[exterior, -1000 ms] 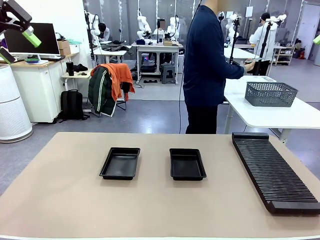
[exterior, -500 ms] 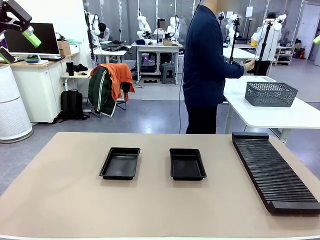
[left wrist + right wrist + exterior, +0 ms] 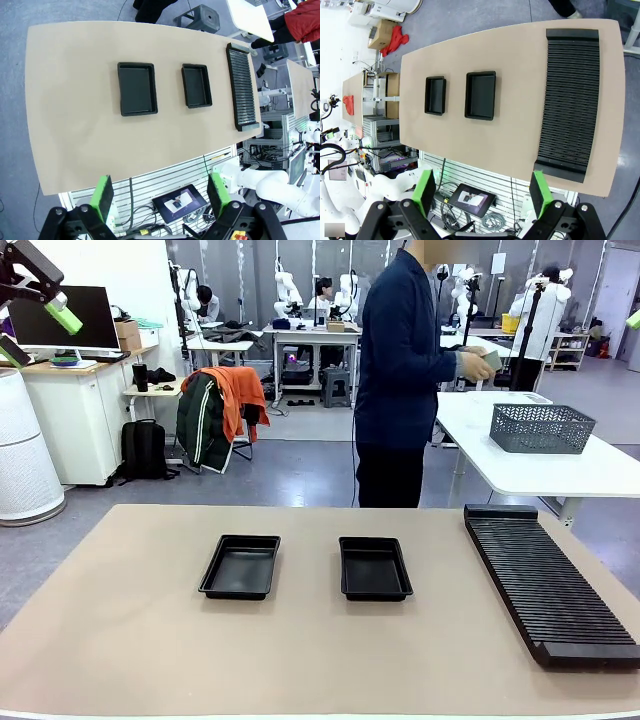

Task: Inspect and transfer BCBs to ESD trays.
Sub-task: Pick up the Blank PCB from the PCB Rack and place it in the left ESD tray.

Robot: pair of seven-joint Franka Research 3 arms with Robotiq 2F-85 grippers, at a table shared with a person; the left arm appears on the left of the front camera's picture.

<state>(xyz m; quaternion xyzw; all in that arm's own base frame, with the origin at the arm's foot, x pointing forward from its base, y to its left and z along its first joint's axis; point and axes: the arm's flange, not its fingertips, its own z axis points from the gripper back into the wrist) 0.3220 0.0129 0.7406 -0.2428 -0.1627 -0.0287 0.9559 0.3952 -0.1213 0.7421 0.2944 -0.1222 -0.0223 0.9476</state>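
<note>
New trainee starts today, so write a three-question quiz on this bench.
1. True or false: the left tray and the right tray both lie empty.
2. Where on the table is the ribbed rack? A) between the trays B) on the robot's right side C) on the robot's left side
3. Fill in: the left gripper and the right gripper both hang ___ above the table.
Key: 1 true; 2 B; 3 open.
</note>
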